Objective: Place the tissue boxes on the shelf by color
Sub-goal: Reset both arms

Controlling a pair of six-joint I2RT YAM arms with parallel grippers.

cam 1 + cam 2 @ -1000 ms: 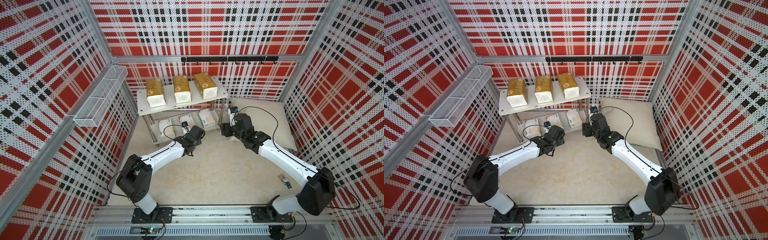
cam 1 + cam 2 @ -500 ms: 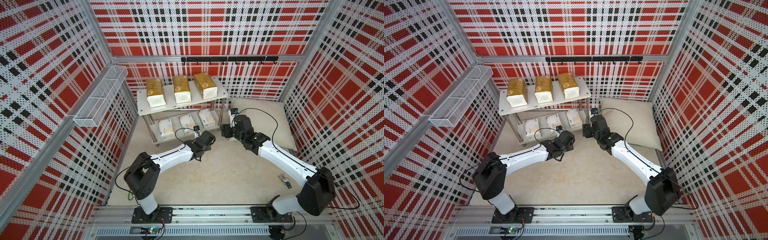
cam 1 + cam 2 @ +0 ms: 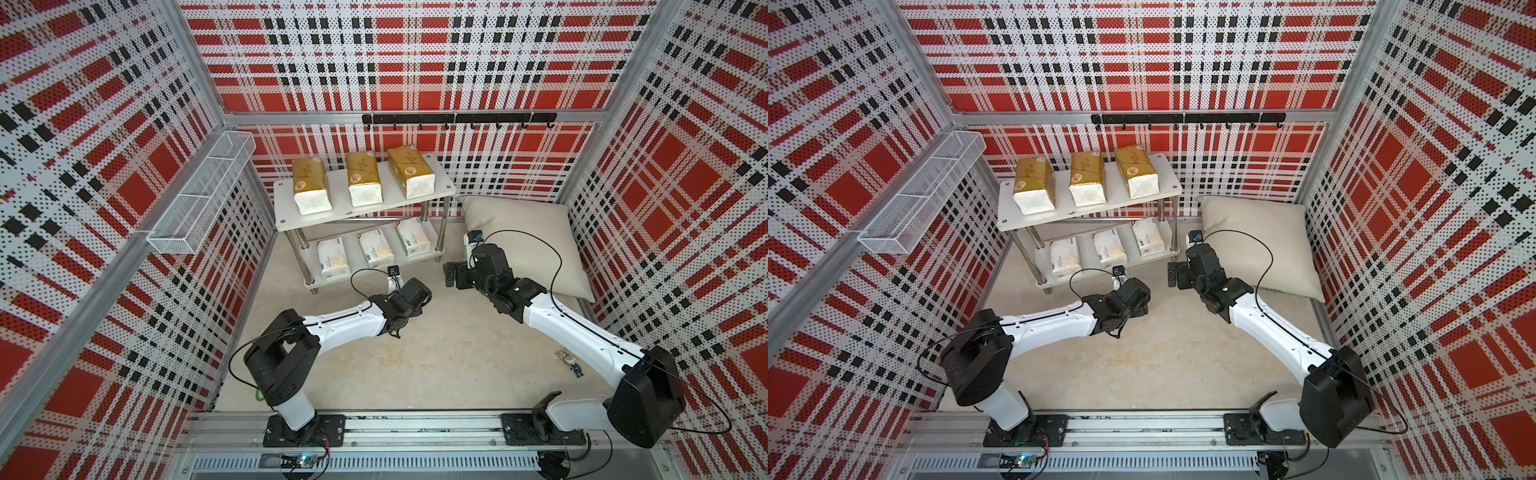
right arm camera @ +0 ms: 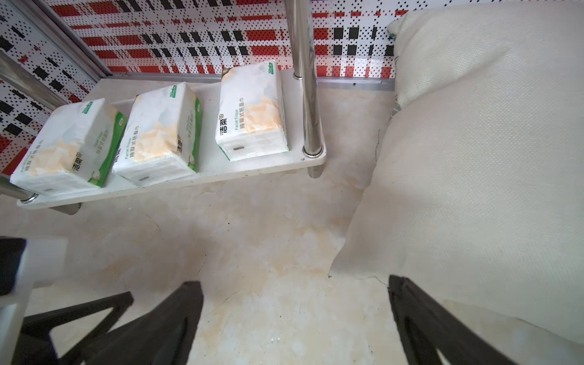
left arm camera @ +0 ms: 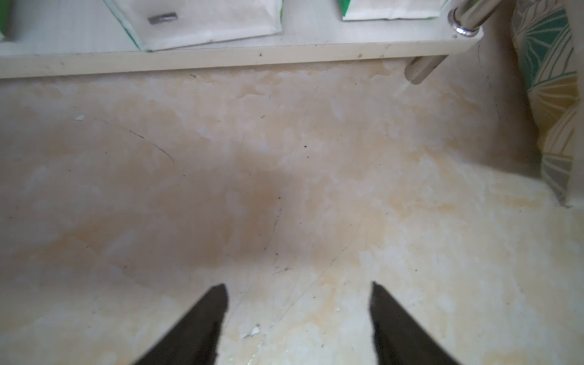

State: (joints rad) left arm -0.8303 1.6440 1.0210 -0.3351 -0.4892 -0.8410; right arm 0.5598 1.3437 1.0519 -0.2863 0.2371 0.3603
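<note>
Both tools now stand released with nothing between the jaws. We see the left tool (image 5: 298, 303) spread over bare floor (image 5: 284, 189); a second ago it was clenched and sat right at the front edge of the shelf (image 3: 446, 185), near the middle white pack. It has since pulled back from the shelf and swung toward the pillow (image 3: 528, 237). The right tool (image 4: 294, 303) also opens wider than a moment ago, hovering near the shelf's pillow-side front leg (image 4: 308, 94), holding nothing.

Task things: three gold tissue boxes (image 3: 363, 178) sit in a row on the shelf's top board; three white tissue boxes (image 4: 158, 132) sit in a row on the lower board, apart from each other, none overhanging the front edge as far as we can tell. No tissue box is on the floor or the pillow in either top view.

Our read: the last white pack is already placed, both arms are backing off, colour sort looks complete. Only retreat to rest remains, we judge. Minor risk: left arm cable (image 3: 365, 274) near the shelf's front leg.
</note>
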